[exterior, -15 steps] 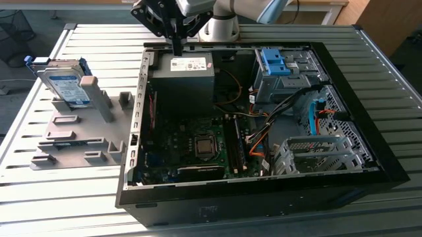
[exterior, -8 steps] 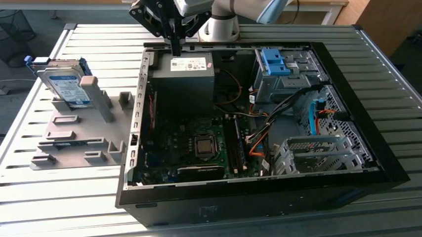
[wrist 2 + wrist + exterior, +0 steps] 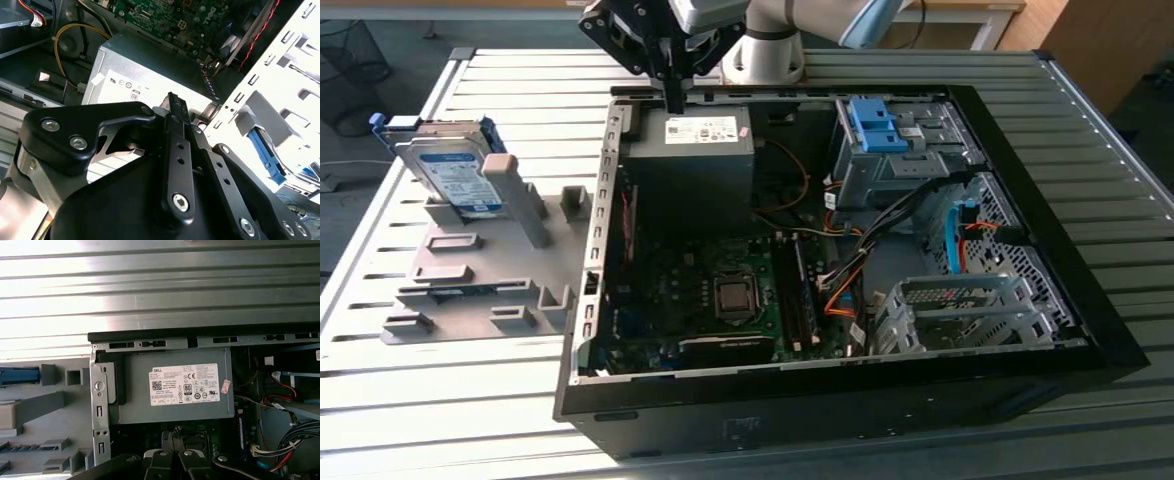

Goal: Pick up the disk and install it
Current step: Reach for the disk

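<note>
The disk, silver-grey with a white-and-blue label and blue side rails, leans upright in a grey holder on the table at the exterior view's left. My gripper hangs over the back edge of the open computer case, just above the power supply box, well to the right of the disk in that view. Its fingers are pressed together with nothing between them. In the first wrist view the fingertips sit over the motherboard side of the power supply.
A grey power supply with a white sticker lies under the gripper. A bare blue bracket sits in the drive bay at the case's far right. Cables and a metal cage crowd the right half. The slatted table surrounds the case.
</note>
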You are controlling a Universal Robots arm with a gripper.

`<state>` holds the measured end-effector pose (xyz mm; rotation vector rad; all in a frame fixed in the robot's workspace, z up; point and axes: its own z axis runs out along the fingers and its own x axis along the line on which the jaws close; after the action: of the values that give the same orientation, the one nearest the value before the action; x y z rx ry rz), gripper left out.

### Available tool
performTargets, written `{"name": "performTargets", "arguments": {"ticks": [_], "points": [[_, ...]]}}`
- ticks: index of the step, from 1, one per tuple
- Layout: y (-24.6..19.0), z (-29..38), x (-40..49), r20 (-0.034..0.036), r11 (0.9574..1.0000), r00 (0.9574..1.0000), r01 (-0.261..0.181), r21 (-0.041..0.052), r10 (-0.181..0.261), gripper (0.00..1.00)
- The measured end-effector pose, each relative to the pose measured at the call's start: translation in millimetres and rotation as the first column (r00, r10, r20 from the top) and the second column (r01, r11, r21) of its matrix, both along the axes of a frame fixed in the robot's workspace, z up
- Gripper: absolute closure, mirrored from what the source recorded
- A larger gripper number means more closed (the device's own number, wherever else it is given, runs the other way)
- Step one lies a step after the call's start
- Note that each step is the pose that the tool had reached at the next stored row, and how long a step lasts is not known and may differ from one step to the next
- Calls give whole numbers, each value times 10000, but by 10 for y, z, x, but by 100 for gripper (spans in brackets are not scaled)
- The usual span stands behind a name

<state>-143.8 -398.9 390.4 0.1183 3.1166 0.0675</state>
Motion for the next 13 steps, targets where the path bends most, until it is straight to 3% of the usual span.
{"name": "performTargets", "arguments": {"ticks": [13], "points": [[0, -2, -33, 0, 10000, 10000, 0, 0, 0, 89]]}}
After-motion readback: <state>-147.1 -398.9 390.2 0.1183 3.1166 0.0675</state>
